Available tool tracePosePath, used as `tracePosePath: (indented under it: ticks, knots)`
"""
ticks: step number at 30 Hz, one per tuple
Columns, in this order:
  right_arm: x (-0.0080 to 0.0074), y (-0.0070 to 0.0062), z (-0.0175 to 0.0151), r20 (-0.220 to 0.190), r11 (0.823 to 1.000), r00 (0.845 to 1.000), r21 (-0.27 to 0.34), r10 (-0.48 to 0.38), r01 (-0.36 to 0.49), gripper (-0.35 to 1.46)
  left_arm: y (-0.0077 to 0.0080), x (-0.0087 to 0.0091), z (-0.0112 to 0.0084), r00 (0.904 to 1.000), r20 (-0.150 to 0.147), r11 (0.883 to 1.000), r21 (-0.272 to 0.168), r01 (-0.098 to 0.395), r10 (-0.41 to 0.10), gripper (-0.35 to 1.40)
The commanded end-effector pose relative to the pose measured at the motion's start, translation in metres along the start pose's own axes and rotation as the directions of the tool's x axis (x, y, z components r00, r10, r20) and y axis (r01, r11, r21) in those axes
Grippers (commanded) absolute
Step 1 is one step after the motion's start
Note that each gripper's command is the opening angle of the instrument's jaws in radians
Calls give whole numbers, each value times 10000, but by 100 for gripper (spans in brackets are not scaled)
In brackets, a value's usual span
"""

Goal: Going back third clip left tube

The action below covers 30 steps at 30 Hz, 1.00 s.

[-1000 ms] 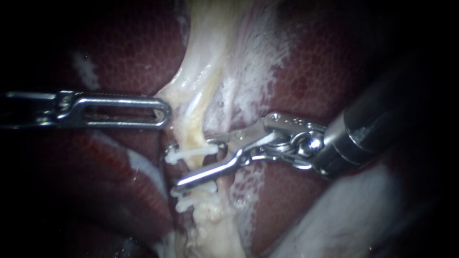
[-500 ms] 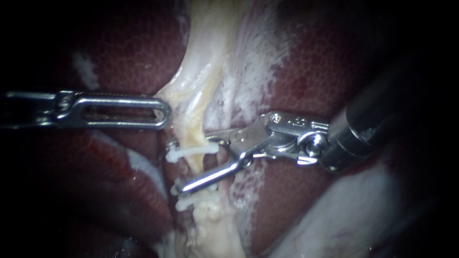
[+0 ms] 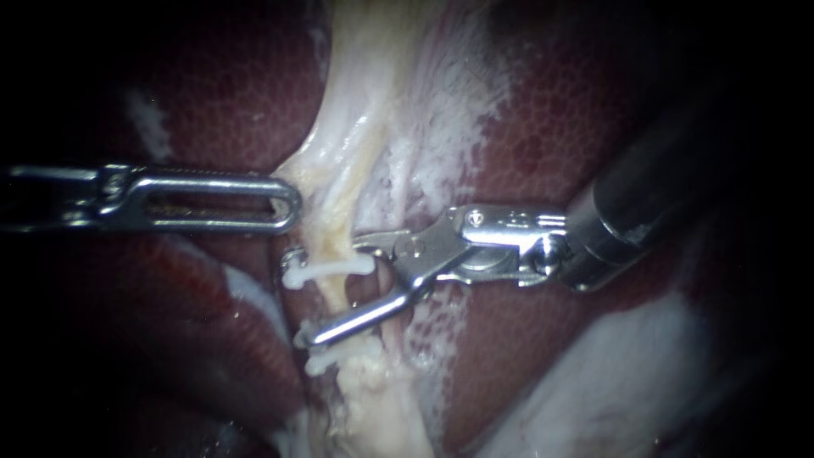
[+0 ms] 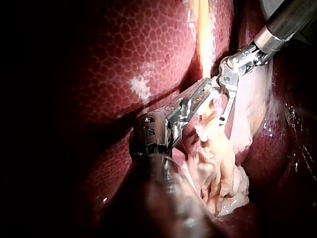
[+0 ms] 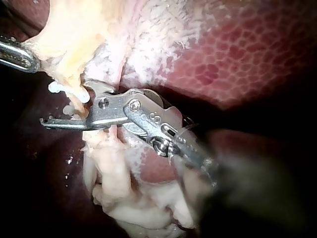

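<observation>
A pale tube (image 3: 339,222) runs down between lobes of dark red liver (image 3: 577,110). White clips cross it: one (image 3: 331,270) above my right instrument's lower jaw, one (image 3: 326,363) below it, and a third partly hidden behind that jaw. My right instrument (image 3: 335,293) comes in from the right. Its jaws are open and straddle the tube between the clips, with nothing gripped. My left instrument (image 3: 212,201) lies level, its slotted jaws shut on the pale tissue (image 4: 200,96) at the tube's left edge. The right wrist view shows the open jaws (image 5: 67,105) beside two clips (image 5: 55,88).
Frayed yellowish-white tissue (image 3: 373,407) hangs below the clips. White filmy membrane (image 3: 449,127) covers the liver right of the tube. A pale fold (image 3: 610,382) lies under the right instrument's dark shaft (image 3: 644,203).
My right instrument's shaft and wrist have swung up and slightly left. Its jaws stay open around the tube. My left instrument holds still.
</observation>
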Motion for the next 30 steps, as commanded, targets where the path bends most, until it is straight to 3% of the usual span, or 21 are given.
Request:
tracePosePath:
  ticks: [1, 10, 19, 30]
  knots:
    - [0, -1, 1, 7, 10000, 10000, 16, 4, -4, 60, 0, 0, 0, 10000, 1, 10000, -3, 1, -1, -35]
    - [-2, 1, 8, -102, 9999, 9999, 107, -20, 21, 60, -2, 0, 0, 10000, 5, 10000, -10, 1, -1, -35]
    - [-2, 0, 4, -35, 9958, 9959, 123, -902, 903, 60, -2, 0, -1, 10000, 3, 10000, -8, 0, 0, -35]
    - [3, 0, -20, 19, 9795, 9796, 146, -2008, 2007, 60, -2, 0, -1, 10000, 1, 10000, -3, 0, 0, -35]
